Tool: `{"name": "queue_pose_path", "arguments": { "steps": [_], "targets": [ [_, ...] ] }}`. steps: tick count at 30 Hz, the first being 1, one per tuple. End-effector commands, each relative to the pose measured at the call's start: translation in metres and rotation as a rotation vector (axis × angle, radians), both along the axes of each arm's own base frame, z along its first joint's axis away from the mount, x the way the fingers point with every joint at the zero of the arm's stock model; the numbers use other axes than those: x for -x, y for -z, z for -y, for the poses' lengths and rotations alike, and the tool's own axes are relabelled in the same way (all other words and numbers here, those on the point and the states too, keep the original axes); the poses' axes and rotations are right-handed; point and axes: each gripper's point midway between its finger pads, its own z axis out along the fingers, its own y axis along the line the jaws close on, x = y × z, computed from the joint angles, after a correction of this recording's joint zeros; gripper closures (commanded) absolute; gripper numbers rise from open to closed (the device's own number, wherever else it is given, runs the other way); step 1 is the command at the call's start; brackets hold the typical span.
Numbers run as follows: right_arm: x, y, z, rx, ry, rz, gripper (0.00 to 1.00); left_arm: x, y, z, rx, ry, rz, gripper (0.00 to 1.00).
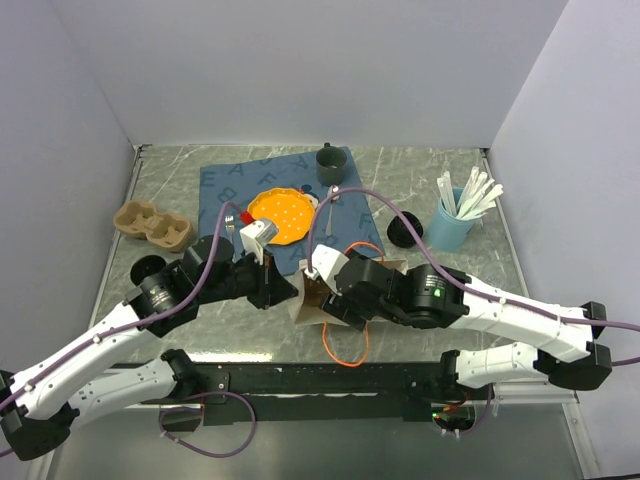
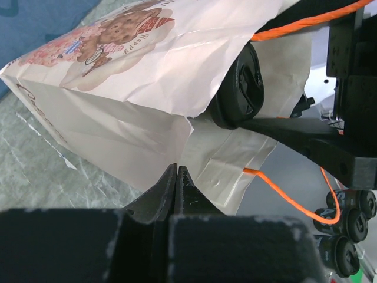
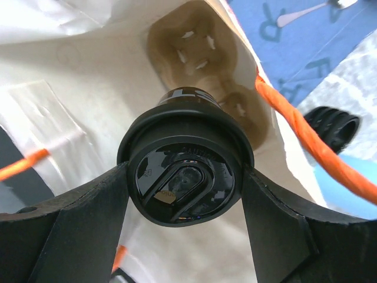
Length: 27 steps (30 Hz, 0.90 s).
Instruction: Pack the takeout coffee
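A: Overhead view: bright, even, diffuse light from above; soft short shadows under the arms on the worktop (image 1: 420, 180); sharp throughout.

B: Left wrist view: white paper bag (image 2: 118, 100) brightly lit, close to glare near the top; jaws at the bottom edge dark, blurred.

A: Right wrist view: faint sheen on the glossy black lid (image 3: 185, 183); jaws and far corners soft.
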Motion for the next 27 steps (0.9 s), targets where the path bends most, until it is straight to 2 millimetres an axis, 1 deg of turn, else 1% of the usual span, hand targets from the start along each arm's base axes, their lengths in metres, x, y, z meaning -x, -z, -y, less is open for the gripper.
{"name": "queue_pose_path", "arguments": {
  "steps": [1, 4, 9, 13, 17, 22, 27],
  "targets": [
    [-0.006, 0.003, 0.008, 0.053, -0.058, 0.062, 0.59, 0.003, -0.014, 0.005, 0.052, 0.052, 0.074, 0.99],
    [-0.004, 0.011, 0.011, 0.08, -0.062, 0.045, 0.6, 0.001, -0.011, 0.002, 0.024, 0.039, 0.077, 0.99],
    [-0.002, 0.018, 0.015, 0.078, -0.025, 0.025, 0.62, -0.001, -0.021, -0.001, 0.043, 0.021, 0.102, 0.99],
    [0.002, 0.022, 0.015, 0.067, -0.027, 0.016, 0.62, 0.001, -0.022, 0.001, 0.051, 0.034, 0.098, 0.99],
    [0.004, 0.033, 0.018, 0.12, -0.056, 0.042, 0.63, 0.003, -0.024, 0.004, 0.07, 0.047, 0.103, 0.99],
    [-0.004, 0.029, 0.02, 0.123, -0.054, 0.11, 0.62, 0.004, -0.018, 0.006, 0.064, 0.053, 0.099, 0.99],
    [-0.014, 0.022, 0.016, 0.109, -0.035, 0.123, 0.61, 0.007, -0.022, 0.006, 0.06, 0.071, 0.103, 0.99]
  ]
}}
